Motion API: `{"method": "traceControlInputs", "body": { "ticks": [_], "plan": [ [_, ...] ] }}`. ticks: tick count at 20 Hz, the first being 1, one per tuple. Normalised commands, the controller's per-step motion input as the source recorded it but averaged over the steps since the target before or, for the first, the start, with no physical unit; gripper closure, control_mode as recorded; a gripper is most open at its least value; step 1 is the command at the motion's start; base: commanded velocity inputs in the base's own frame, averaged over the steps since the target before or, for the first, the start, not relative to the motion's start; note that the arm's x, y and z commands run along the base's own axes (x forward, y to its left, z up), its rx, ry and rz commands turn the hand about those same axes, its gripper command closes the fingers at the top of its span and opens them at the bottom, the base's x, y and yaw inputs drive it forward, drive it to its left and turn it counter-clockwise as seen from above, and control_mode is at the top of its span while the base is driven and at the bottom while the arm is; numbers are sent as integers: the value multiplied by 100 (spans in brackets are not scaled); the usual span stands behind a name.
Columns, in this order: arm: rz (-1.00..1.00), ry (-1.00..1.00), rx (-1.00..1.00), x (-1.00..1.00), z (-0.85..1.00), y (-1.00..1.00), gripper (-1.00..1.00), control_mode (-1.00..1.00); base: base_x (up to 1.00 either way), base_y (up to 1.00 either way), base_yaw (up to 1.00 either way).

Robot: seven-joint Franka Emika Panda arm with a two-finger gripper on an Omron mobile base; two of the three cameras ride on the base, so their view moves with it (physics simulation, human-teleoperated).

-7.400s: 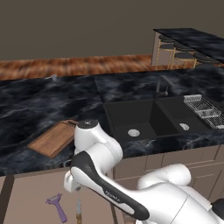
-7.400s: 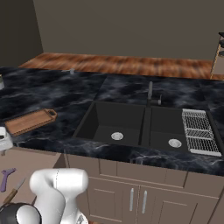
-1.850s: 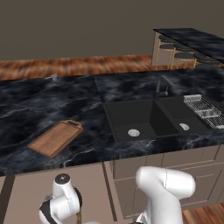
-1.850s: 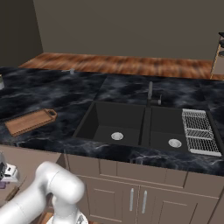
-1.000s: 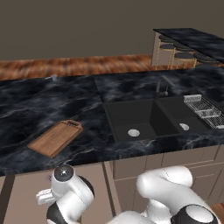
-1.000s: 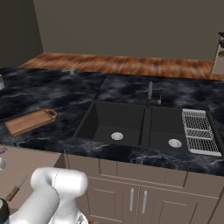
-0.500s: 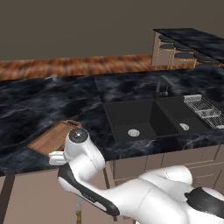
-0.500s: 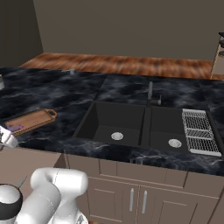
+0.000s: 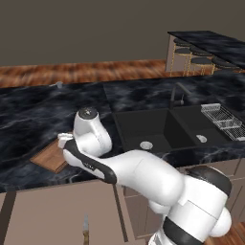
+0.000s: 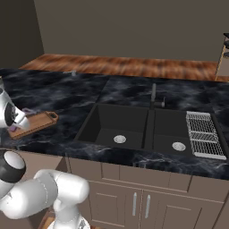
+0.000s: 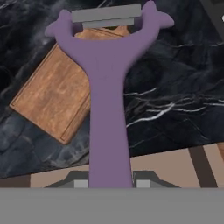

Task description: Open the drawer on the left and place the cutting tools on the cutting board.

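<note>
Gripping the purple peeler (image 11: pixel 108 100) by the foot of its handle, the jaws are nearly closed on it, so the Y-shaped head and blade stick out ahead of the hand, free to be set down first. The hand view looks along the peeler at the cutting board (image 11: pixel 61 98), which lies partly under the peeler's head and off to one side; judging by that, the tool is being carried over the board but is not yet centred on it or resting on it. From the right base view the gripper (image 10: pixel 17 127) hangs at the near end of the cutting board (image 10: pixel 38 122), with a bit of purple showing beneath the wrist.

The board lies near the front edge of the dark marble surface (image 9: pixel 28 115), left of the sink (image 9: pixel 162 129), its notched handle end pointing toward the sink. That puts it directly above the open drawer (image 9: pixel 57 215), so each tool needs only a short lift. The knife (image 9: pixel 85 228) lies in the drawer, toward its front, blade pointing to the surface; it appears to be the remaining tool to fetch.
</note>
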Motion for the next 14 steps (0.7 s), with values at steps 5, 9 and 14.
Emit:
{"method": "traceControlInputs", "body": {
  "ticks": [5, 9, 14],
  "plan": [
    [0, 11, 16, 19, -22, -6, 100, -100, 0, 0, 0],
    [0, 4, 34, 30, -2, -40, 100, -100, 0, 0, 0],
    [-1, 0, 20, 5, -10, -20, 100, -100, 0, 0, 0]
  ]
}}
